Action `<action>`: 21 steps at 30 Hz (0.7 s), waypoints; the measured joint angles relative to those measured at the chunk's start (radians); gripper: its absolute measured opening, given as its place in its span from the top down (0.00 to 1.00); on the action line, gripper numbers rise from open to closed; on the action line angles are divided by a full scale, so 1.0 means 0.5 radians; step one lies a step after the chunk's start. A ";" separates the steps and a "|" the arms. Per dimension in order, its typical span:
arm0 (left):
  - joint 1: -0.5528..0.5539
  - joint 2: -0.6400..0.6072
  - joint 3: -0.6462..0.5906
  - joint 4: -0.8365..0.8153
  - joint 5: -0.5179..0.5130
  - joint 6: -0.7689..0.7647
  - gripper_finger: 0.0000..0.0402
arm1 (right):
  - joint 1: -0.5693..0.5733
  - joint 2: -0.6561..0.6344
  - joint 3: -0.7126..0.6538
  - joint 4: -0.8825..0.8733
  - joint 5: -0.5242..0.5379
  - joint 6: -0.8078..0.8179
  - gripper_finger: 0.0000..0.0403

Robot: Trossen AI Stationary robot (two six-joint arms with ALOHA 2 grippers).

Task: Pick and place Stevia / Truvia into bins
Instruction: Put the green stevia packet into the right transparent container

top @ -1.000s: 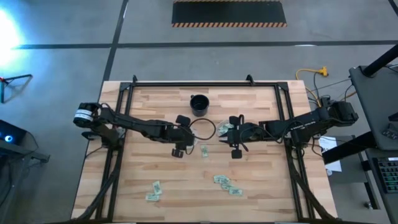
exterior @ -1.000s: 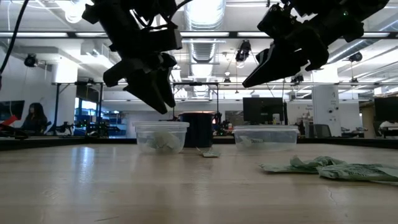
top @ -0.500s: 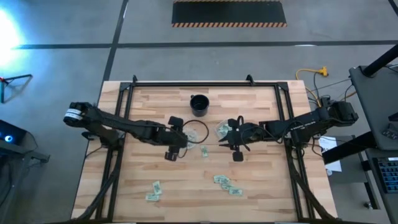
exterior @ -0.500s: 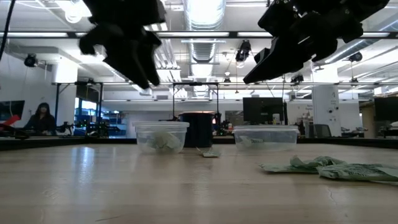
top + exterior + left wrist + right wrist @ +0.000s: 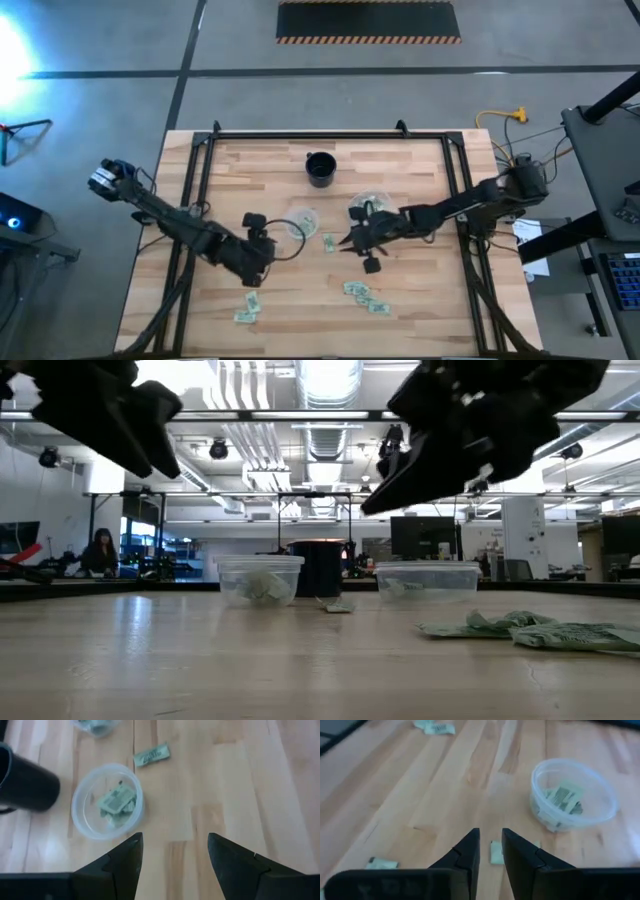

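Note:
Green and white sweetener packets lie flat on the wooden table: one lone packet (image 5: 328, 243) (image 5: 496, 852), a pair near the near-left (image 5: 247, 307), and several at near-centre (image 5: 365, 297). Two clear cups (image 5: 305, 222) (image 5: 368, 208) stand on the table, each with packets inside (image 5: 116, 802). My left gripper (image 5: 258, 245) (image 5: 175, 837) is open, in the air near-left of the left cup. My right gripper (image 5: 355, 240) (image 5: 491, 832) hovers just right of the lone packet, its fingers only narrowly apart and holding nothing.
A black round cup (image 5: 320, 168) (image 5: 22, 782) stands beyond the clear cups toward the far edge. A dark metal frame (image 5: 300, 135) runs along the far edge and both sides. Bare wood (image 5: 430, 320) spreads over the near right.
My left gripper has pulled back from above the left clear cup toward the table's near-left. My right gripper has left the right clear cup, moving left and nearer and dropping lower, toward the lone packet. The cups and loose packets have stayed put.

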 joint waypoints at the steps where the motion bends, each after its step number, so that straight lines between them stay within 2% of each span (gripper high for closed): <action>1: -0.039 0.000 -0.012 0.005 -0.038 -0.057 0.48 | 0.000 0.049 0.039 -0.011 0.001 0.019 0.82; 4: -0.144 -0.001 -0.053 0.016 -0.141 -0.197 0.48 | -0.005 0.165 0.191 -0.127 0.005 0.139 0.77; 10: -0.287 0.001 -0.144 0.011 -0.264 -0.371 0.48 | -0.012 0.299 0.643 -0.825 0.022 0.477 0.64; 14: -0.347 -0.011 -0.201 0.017 -0.317 -0.426 0.48 | -0.011 0.412 1.037 -1.447 0.204 0.800 0.56; 16: -0.370 -0.015 -0.233 0.016 -0.347 -0.470 0.48 | -0.011 0.468 1.209 -1.646 0.289 0.964 0.54; 21: -0.407 -0.026 -0.283 0.014 -0.365 -0.569 0.48 | -0.009 0.654 1.514 -1.863 0.331 1.197 0.51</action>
